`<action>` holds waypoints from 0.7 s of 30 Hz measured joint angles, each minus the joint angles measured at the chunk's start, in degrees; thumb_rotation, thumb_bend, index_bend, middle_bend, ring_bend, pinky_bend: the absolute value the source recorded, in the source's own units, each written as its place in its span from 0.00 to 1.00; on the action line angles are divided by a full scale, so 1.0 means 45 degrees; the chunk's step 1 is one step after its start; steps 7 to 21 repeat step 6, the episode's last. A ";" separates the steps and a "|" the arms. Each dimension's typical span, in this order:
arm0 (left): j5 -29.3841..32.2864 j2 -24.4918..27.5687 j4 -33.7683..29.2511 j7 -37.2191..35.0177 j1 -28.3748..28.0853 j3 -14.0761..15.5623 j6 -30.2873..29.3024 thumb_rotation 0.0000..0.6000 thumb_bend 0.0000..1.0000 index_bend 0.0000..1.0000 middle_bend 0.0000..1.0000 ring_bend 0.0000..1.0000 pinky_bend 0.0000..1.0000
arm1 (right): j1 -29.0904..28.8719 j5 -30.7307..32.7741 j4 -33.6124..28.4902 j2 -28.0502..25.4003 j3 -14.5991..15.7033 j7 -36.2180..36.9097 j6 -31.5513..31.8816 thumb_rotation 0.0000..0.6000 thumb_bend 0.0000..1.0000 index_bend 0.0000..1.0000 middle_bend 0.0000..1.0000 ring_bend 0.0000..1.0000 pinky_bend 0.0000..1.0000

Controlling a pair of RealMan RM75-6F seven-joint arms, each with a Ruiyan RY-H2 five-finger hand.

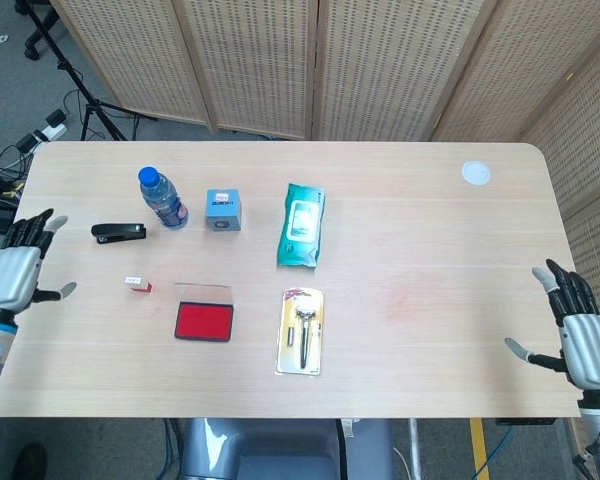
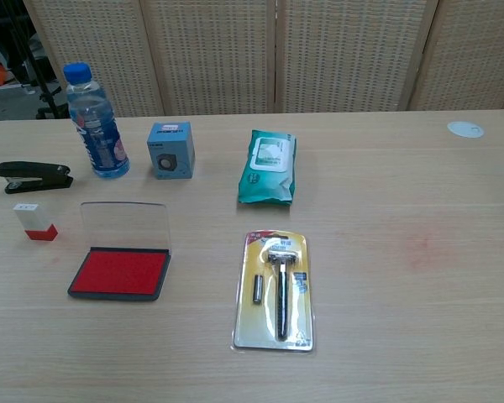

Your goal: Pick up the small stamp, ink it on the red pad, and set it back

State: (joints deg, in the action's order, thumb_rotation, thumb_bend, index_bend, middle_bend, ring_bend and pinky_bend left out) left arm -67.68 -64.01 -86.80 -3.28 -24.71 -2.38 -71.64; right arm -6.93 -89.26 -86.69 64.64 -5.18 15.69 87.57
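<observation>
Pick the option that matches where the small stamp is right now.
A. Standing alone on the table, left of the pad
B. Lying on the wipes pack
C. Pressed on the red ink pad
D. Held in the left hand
A: the small stamp stands on the table, apart from the red ink pad, with the left hand open and well clear of it.

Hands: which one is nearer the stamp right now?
The left hand, open at the table's left edge, with only bare tabletop between it and the stamp. The right hand is at the far right edge, across the whole table.
</observation>
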 measured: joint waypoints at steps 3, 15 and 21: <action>-0.0336 -0.0658 0.0524 -0.0647 0.0943 -0.0013 -0.1053 1.00 0.18 0.00 0.00 0.00 0.00 | 0.0011 -0.0023 -0.0002 -0.0003 0.0016 0.0021 0.0016 1.00 0.00 0.00 0.00 0.00 0.00; -0.0594 -0.1224 0.1042 -0.1153 0.1446 -0.0046 -0.1538 1.00 0.20 0.00 0.00 0.00 0.00 | 0.0016 -0.0063 -0.0011 -0.0014 0.0021 0.0065 0.0054 1.00 0.00 0.00 0.00 0.00 0.00; -0.0594 -0.1224 0.1042 -0.1153 0.1446 -0.0046 -0.1538 1.00 0.20 0.00 0.00 0.00 0.00 | 0.0016 -0.0063 -0.0011 -0.0014 0.0021 0.0065 0.0054 1.00 0.00 0.00 0.00 0.00 0.00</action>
